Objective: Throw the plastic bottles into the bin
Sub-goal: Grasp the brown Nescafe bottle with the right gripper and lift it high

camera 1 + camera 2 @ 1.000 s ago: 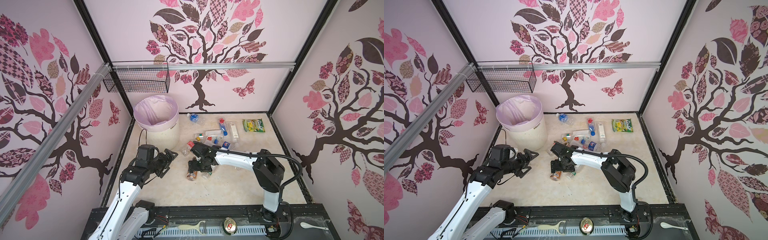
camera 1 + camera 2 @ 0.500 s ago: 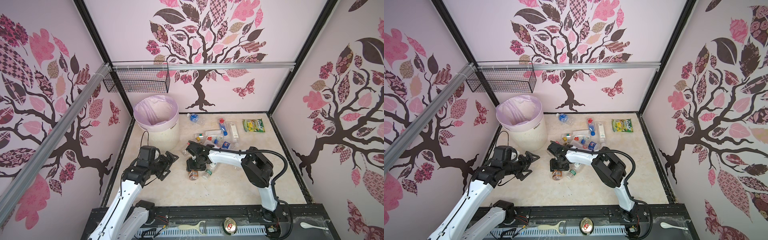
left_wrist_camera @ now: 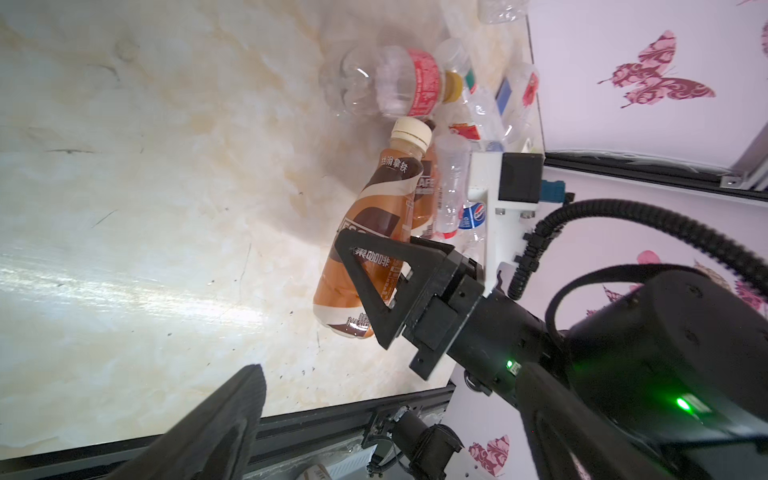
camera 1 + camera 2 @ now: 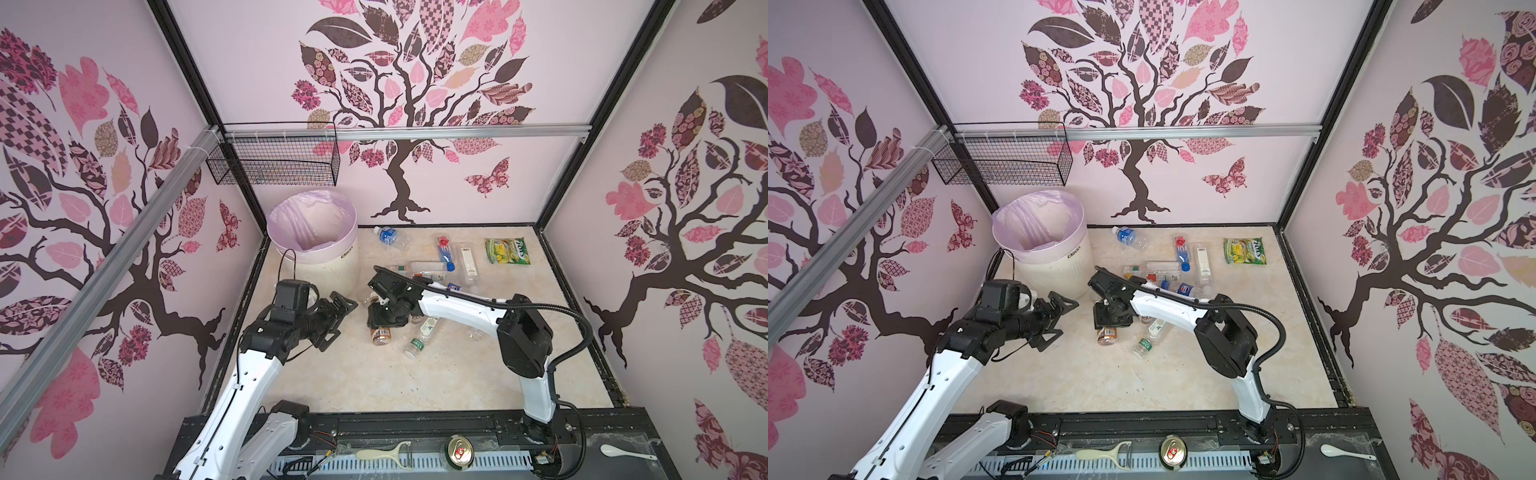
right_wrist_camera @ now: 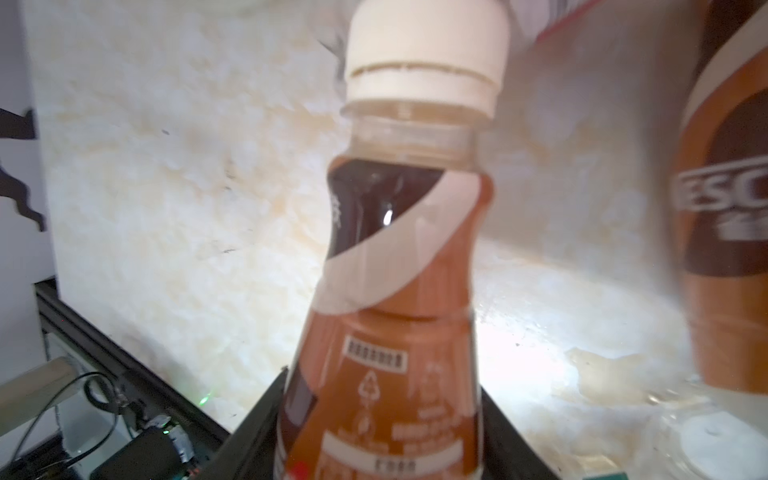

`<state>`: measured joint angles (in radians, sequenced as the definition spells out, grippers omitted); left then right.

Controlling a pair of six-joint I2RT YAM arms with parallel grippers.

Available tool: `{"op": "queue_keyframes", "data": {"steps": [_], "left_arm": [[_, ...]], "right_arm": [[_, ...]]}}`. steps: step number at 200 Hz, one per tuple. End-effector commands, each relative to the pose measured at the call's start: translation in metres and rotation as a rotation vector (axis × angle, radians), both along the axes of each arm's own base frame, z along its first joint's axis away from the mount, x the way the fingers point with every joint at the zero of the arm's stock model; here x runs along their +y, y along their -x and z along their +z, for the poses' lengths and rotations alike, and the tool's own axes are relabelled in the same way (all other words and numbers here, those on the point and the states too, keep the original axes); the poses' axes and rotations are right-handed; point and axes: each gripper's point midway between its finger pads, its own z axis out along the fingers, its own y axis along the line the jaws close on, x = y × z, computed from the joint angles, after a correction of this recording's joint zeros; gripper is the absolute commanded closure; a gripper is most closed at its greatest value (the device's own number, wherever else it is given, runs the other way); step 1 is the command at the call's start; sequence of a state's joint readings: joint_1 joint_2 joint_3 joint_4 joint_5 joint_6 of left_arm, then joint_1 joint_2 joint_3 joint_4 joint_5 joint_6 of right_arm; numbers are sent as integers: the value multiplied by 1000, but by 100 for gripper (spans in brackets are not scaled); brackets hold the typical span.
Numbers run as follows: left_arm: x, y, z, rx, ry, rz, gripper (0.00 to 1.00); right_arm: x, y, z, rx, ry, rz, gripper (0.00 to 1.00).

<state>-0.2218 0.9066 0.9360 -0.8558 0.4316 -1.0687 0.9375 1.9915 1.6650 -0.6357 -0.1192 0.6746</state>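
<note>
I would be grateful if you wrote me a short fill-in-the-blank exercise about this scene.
1. The bottle in the right claw is coloured ___.
2. The left claw stands wide ___.
3. The bin stands on the ___ arm's side.
Missing words: brown; open; left.
</note>
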Motion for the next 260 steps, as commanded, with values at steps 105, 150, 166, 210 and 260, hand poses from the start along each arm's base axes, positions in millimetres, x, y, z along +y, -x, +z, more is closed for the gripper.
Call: {"op": "queue_keyframes", "data": {"steps": [105, 150, 166, 210, 260], "left_arm": [[26, -73, 211, -462, 106, 115, 2], [36, -73, 224, -496, 96, 134, 2], [44, -70, 224, -494, 89, 150, 2], [66, -64, 217, -456, 143, 210, 2], [67, -66, 216, -429, 180, 228, 2]], "right_arm": [[-46, -115, 389, -826, -491, -217, 44], [-100, -89, 519, -1260, -767, -356, 43], [-125, -78, 551, -1374, -809, -430, 44], [-170, -57, 604, -1572, -835, -580, 45], [-146, -85, 589, -1542, -874, -607, 39]]}}
